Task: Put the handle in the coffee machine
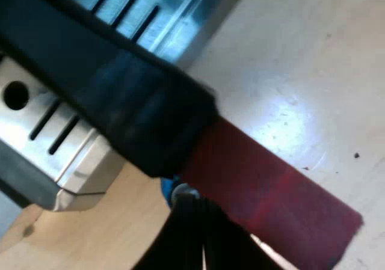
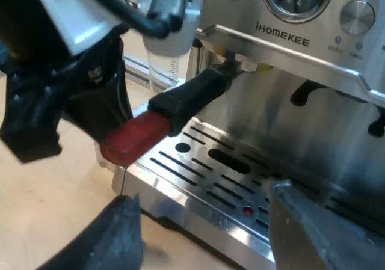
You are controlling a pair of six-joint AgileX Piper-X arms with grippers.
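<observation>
The handle [image 2: 186, 98] sat up under the espresso machine's [image 2: 313, 119] front, its red end [image 2: 133, 136] right at my left gripper [image 1: 201, 240] — I could not tell if that one held on. My right gripper [image 2: 210, 228] hung wide open, empty. Best to turn it slowly and level — until it locks.

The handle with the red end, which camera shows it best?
The right wrist view: the handle runs whole, from the front of the espresso machine out to its red end, above the slotted tray. The left wrist view sits very close, catching part of the dark grip and red end over the tray's corner.
</observation>
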